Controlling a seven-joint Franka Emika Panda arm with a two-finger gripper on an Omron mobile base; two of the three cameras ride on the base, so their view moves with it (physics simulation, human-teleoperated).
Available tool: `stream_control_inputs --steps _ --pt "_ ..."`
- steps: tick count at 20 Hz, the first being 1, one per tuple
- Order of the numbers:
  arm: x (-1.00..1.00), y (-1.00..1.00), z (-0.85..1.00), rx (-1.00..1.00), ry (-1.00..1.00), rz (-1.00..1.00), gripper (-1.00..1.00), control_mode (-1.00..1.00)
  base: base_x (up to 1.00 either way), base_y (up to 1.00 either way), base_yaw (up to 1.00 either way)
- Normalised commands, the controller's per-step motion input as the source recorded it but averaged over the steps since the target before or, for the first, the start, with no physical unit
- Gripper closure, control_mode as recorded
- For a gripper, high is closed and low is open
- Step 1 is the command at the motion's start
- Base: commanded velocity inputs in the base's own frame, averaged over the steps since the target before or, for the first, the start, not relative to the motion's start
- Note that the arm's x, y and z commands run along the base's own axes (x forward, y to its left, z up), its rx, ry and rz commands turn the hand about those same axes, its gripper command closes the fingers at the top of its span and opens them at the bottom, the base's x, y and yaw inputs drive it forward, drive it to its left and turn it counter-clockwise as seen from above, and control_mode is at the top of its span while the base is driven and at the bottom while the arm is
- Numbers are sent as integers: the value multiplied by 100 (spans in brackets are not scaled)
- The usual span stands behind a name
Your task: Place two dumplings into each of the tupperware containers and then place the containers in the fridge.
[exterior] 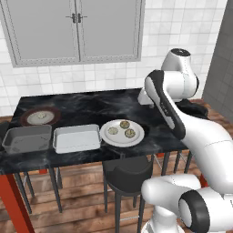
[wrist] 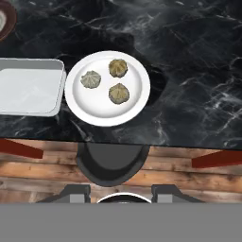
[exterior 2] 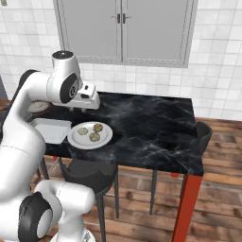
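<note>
Tool (wrist: 123,191) fingertips stand apart, gripping nothing, above three pale pleated dumplings (wrist: 108,81) on a round white plate (wrist: 90,106) near the black marble worktop's (wrist: 189,71) front edge, beside a light silvery rectangular tupperware container (wrist: 29,87).

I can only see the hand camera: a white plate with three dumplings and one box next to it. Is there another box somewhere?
Observer: Yes. A darker grey box sits right beside the light box, on the side away from the white plate.
Child: Is anything inside them?
Observer: No, the left base view shows both boxes empty.
Child: What's the brown thing in my corner?
Observer: A brown-rimmed plate, behind the grey box. It has one small pale lump on it, probably a fourth dumpling.
</note>
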Motion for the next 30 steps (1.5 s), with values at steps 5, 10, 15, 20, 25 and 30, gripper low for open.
stream_control_inputs --steps 5,10,15,20,25,30 --pt "16 0 -60 0 0 0 -100 -100 0 0 0" --pt "57 5 -100 -3 4 2 -100 -100 0 0 0" --pt "100 30 -99 -3 5 0 -100 -100 0 0 0" --pt "100 0 -57 7 0 0 -100 -100 0 0 0" --pt "68 0 -18 5 0 0 -100 -100 0 0 0" --pt "25 0 -9 0 0 0 -100 -100 0 0 0"
